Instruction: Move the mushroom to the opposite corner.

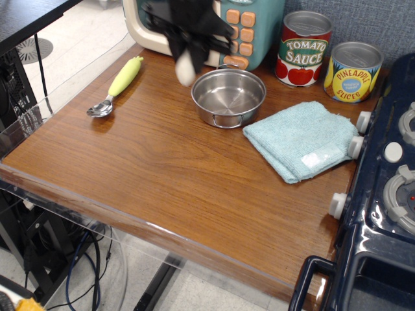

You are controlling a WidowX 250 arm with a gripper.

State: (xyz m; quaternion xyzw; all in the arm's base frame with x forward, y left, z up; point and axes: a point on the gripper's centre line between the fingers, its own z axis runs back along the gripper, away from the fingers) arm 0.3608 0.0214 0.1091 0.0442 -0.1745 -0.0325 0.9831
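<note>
Hand (186, 52), blurred at upper centre, pinches the mushroom (186, 67) aloft, beside the pot (228, 97). Carry high over pot, lower gently onto bare desk (162, 175) corner.

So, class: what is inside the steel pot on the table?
The steel pot shows only its bare shiny bottom; nothing lies in it. Its near inner wall is hidden by the rim.

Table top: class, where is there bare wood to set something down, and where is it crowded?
Bare: the near half of the table, between spoon, towel and front edge. Crowded: the back, with pot, cans and gripper holding the mushroom.
</note>
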